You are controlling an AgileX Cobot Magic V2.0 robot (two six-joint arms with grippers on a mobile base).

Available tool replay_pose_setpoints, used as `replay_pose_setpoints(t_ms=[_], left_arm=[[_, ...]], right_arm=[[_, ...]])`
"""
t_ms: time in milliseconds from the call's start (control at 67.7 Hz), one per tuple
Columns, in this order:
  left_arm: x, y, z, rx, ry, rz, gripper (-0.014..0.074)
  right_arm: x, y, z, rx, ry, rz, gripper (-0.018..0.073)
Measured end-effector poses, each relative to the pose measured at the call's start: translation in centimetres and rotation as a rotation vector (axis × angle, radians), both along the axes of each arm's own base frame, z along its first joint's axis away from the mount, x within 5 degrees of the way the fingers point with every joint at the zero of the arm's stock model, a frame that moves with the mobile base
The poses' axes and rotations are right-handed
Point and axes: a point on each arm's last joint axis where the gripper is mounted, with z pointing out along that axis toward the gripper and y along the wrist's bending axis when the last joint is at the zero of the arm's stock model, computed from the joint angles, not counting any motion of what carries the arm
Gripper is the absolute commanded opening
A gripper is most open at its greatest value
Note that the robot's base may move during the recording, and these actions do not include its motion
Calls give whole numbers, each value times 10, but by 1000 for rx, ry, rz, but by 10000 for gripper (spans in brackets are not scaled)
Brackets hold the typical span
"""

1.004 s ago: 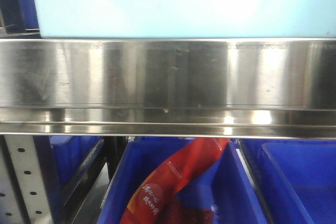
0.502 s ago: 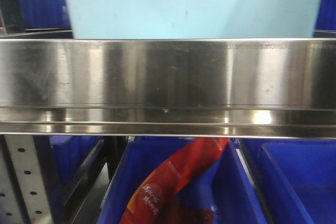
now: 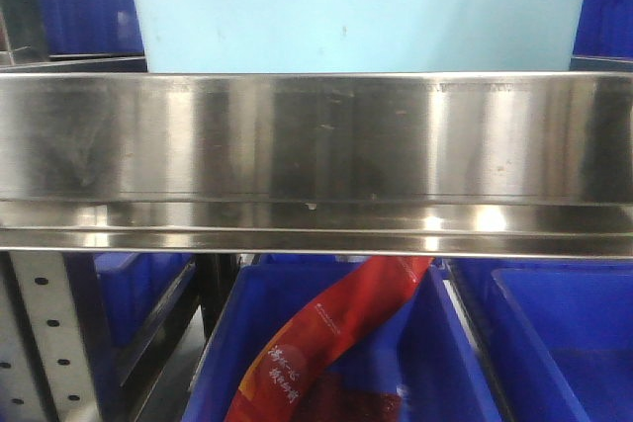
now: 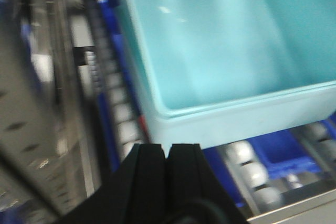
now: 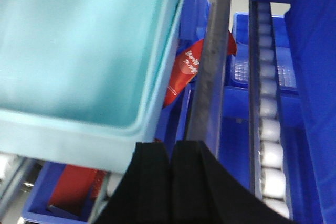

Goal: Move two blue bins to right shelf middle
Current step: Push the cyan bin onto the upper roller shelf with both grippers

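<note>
Front view: perforated shelf post (image 3: 40, 333) at lower left. A steel shelf beam (image 3: 316, 160) spans the frame. The light blue bin (image 3: 356, 9) sits above it, centred. Below, a dark blue bin (image 3: 326, 343) holds a red packet (image 3: 331, 338).

Left gripper (image 4: 167, 153): fingers pressed together, holding nothing, just short of the bin's near wall.

Right gripper (image 5: 170, 150): fingers likewise together and empty, beside the bin's corner, roller track (image 5: 268, 114) to its right.
</note>
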Motion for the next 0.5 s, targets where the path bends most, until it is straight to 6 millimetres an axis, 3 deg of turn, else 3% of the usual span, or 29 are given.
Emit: replay_pose_setpoints(t_ms=[369, 502], left_arm=[[-67, 48, -66, 84, -167, 89, -111], [-89, 59, -89, 64, -250, 88, -111]], right_arm=[[-47, -13, -89, -4, -1, -5, -161], [-67, -18, -112, 9, -47, -7, -161]])
